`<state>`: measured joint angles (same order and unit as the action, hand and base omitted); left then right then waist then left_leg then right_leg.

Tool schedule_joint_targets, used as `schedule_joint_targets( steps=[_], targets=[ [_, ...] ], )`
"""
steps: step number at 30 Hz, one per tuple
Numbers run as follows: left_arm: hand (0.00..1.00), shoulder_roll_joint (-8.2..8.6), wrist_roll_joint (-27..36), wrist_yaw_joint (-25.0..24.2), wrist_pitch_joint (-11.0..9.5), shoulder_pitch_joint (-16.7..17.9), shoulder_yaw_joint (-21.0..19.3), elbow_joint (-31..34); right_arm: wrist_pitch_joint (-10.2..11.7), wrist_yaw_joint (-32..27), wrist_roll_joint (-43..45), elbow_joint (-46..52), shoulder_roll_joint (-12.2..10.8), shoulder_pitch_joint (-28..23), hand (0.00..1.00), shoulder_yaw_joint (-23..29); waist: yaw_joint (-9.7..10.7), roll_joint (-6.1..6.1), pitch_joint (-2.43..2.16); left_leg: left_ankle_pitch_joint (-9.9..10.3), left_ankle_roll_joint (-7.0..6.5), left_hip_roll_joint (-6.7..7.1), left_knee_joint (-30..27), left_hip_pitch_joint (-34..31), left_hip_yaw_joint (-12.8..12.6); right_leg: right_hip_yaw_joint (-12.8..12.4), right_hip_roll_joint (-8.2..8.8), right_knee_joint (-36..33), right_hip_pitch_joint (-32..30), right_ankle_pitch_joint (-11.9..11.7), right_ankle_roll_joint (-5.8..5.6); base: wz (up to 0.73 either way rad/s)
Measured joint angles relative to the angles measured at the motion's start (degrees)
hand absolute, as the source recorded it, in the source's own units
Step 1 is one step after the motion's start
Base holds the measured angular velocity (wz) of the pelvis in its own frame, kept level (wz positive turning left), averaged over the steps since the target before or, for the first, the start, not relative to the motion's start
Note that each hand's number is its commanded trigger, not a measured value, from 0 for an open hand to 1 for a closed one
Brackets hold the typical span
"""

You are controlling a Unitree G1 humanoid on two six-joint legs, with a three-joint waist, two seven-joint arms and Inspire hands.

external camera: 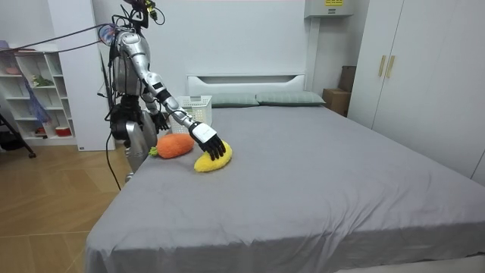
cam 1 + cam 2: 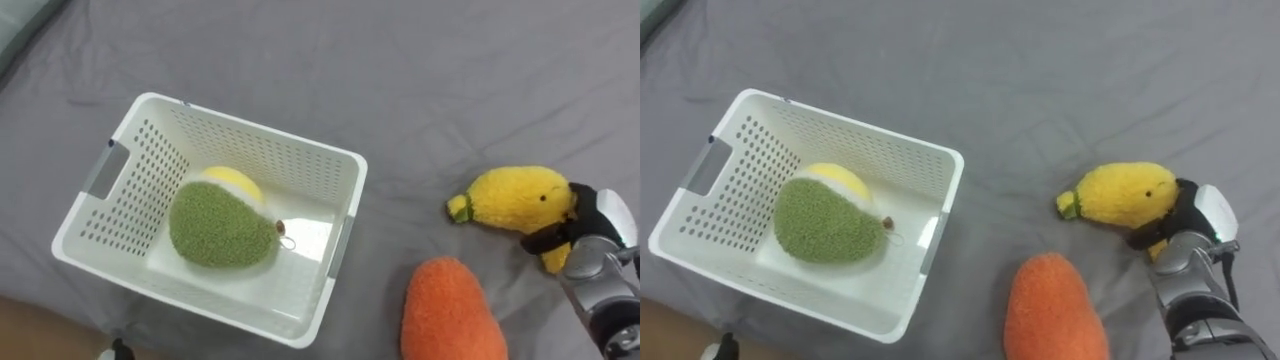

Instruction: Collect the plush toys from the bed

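Room view puts the robot at the side of the grey bed (image 1: 318, 174), near its head end on the room view's left, with the right arm stretched out over the cover. From the eye views you look down on a white perforated basket (image 2: 130, 195) standing on the cover at the left. In it lies a green plush toy (image 2: 215, 225) with a pale yellow side, resting on the basket floor. An orange plush toy (image 2: 450, 315) lies on the cover to the right of the basket, apart from it. Just beyond the orange one lies a yellow plush toy (image 2: 510, 198), its green-tipped end pointing towards the basket. Your right hand (image 2: 585, 215) is on that yellow toy, its dark fingers still open round the toy's right end. The left hand (image 1: 161, 121) hangs low by the bed's edge; you cannot tell how it is set.
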<state>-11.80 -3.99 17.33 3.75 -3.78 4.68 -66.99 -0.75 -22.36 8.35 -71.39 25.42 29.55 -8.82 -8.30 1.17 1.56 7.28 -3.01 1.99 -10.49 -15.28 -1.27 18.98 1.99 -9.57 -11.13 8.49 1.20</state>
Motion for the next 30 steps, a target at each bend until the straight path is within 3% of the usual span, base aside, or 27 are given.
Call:
schedule_joint_targets(
  steps=[5,14,19,30],
  targets=[
    [0.0,0.0,0.1,0.0,0.3,-0.1,0.0,0.0,-0.6,-0.3,-0.4,-0.7,0.2,0.0,1.0,-0.1,-0.2,-0.77,0.06,-0.3,0.21,-0.08,0.0,-0.2,0.1,0.0,-0.08,-0.1,-0.2,-0.1,0.12,0.0],
    [0.0,0.0,1.1,0.0,0.0,-1.4,0.0,0.0,-0.5,-0.1,-1.1,-2.1,0.2,0.3,1.0,0.5,-1.1,-0.89,0.01,-0.9,0.19,-0.02,-0.1,-1.2,0.5,0.4,0.09,-0.4,-1.1,-0.2,0.41,0.02],
    [0.0,0.01,1.2,-0.4,0.0,-2.1,0.0,-0.1,-0.5,-0.2,-1.2,-2.1,0.2,0.3,1.0,3.4,-0.5,-0.89,0.01,-1.6,0.01,0.19,-0.1,-2.1,0.5,1.1,0.47,-1.2,-2.1,-0.3,0.5,0.06],
    [0.0,-0.01,2.2,-0.6,0.0,-2.5,0.1,0.1,-0.6,-1.0,-1.8,-2.1,0.2,0.6,1.0,3.4,0.1,-0.99,-0.06,-2.3,-0.66,0.72,-0.1,-2.5,0.1,1.4,1.29,-2.5,-2.9,-0.3,0.49,0.02]
  ],
)
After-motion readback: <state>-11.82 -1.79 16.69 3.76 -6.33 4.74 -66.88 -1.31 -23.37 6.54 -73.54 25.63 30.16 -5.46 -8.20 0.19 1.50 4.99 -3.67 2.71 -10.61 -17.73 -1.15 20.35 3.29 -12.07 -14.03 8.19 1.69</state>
